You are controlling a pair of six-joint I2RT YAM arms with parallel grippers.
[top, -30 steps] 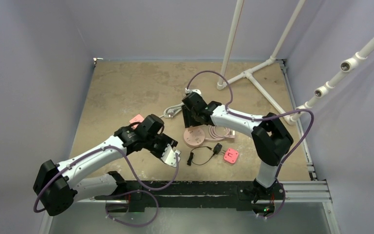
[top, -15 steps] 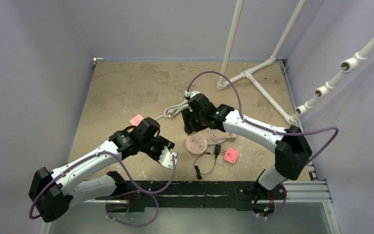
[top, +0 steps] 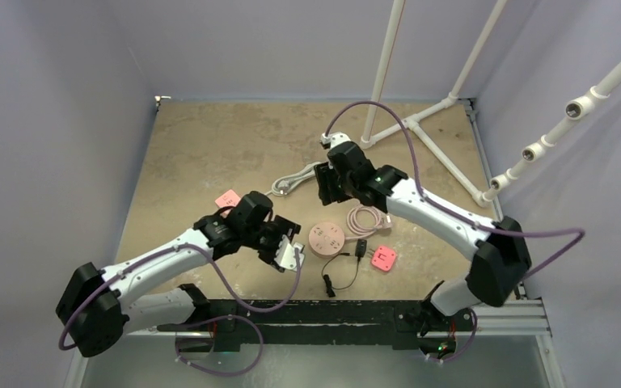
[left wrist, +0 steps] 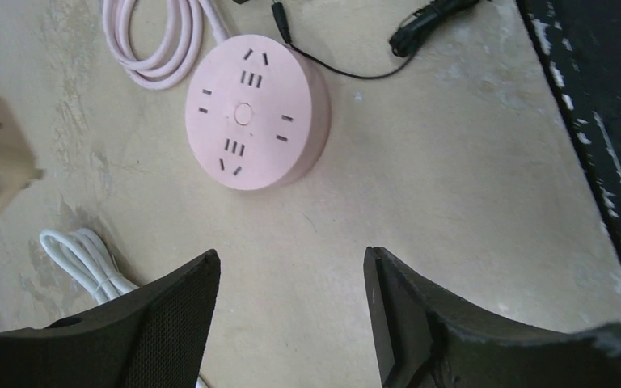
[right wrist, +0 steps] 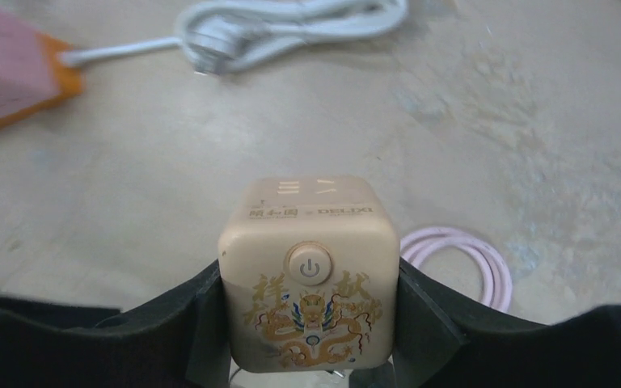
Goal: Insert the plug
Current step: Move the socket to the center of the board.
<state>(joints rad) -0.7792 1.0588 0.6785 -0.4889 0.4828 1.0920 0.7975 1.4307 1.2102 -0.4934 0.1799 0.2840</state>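
Observation:
A round pink socket hub lies flat on the table, its slots facing up. My left gripper hovers open just to its left with nothing between the fingers. My right gripper is shut on a cream cube socket that has a dragon print and a power button, held above the table behind the hub. A white cord lies bundled on the table, with its plug end beside it.
The hub's pink cord is coiled to its right. Near the front lie a black adapter with a thin black lead and a small red block. A pink block sits left. White pipe frames stand back right.
My right gripper has lifted the cube higher. My left gripper has opened wider and moved closer to the hub. The hub and black lead shifted forward.

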